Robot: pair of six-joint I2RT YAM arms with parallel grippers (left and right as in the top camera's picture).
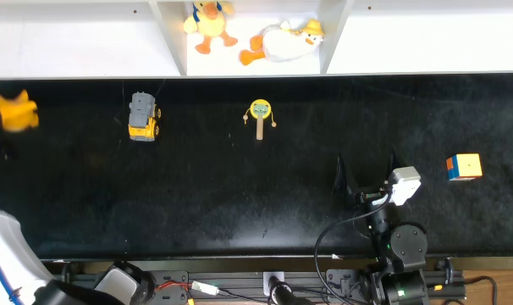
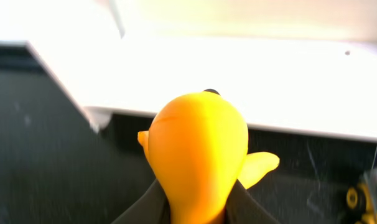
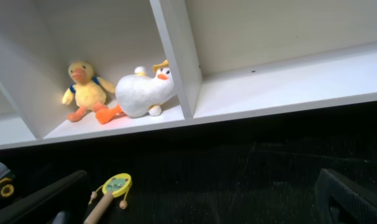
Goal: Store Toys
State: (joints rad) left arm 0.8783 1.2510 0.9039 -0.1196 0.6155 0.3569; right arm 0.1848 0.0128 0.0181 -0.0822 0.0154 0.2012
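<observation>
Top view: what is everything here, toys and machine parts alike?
shelf: one, white, along the table's far edge.
table: one, black, under the toys.
duck: one, yellow, shelf's middle compartment.
white bird: one, white, lying beside the duck.
truck: one, grey and yellow, table's left part.
rattle: one, yellow, wooden handle, table's middle.
cube: one, multicoloured, table's right part.
yellow toy: one, yellow, in the left gripper.
left gripper: one, dark, shut on the yellow toy.
right gripper: one, black, open, over the table.

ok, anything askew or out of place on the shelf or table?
The white plush duck lies tipped on its side in the middle shelf compartment, beside the upright yellow plush duck. The toy truck, rattle and cube look ordinary.
</observation>
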